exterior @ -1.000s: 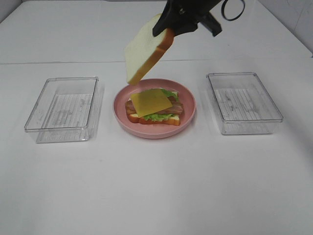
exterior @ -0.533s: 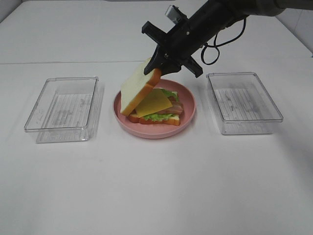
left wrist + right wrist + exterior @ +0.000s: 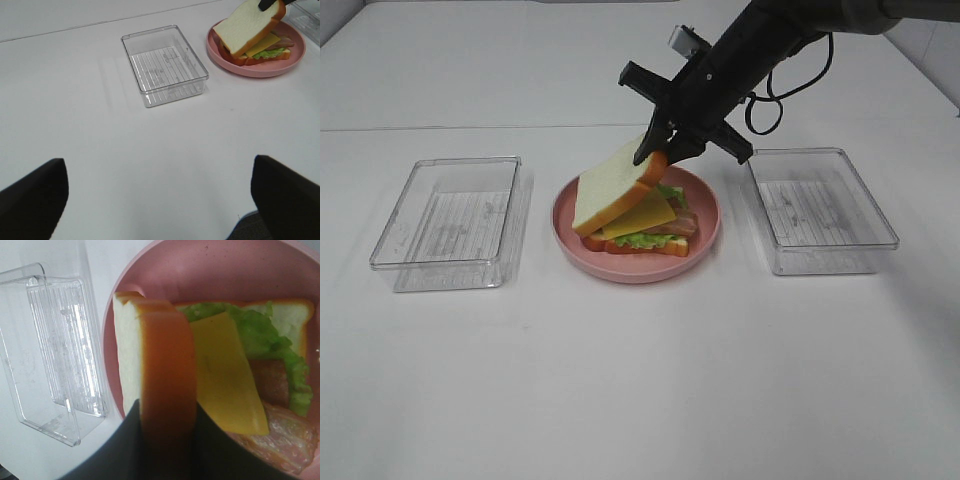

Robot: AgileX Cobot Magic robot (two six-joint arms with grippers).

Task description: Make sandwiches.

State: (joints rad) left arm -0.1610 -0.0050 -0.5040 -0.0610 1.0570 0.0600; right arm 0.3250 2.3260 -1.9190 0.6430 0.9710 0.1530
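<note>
White bread slice hung tilted over the cheese, pinched by the right gripper. Left gripper stood open

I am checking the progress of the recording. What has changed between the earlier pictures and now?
The right claw, shut on the top bread slice, came down from above the pink plate. The slice now leans tilted over the cheese slice, with its low edge on the stack. It is not released yet. The plate, the stack and both clear trays kept their places.
</note>
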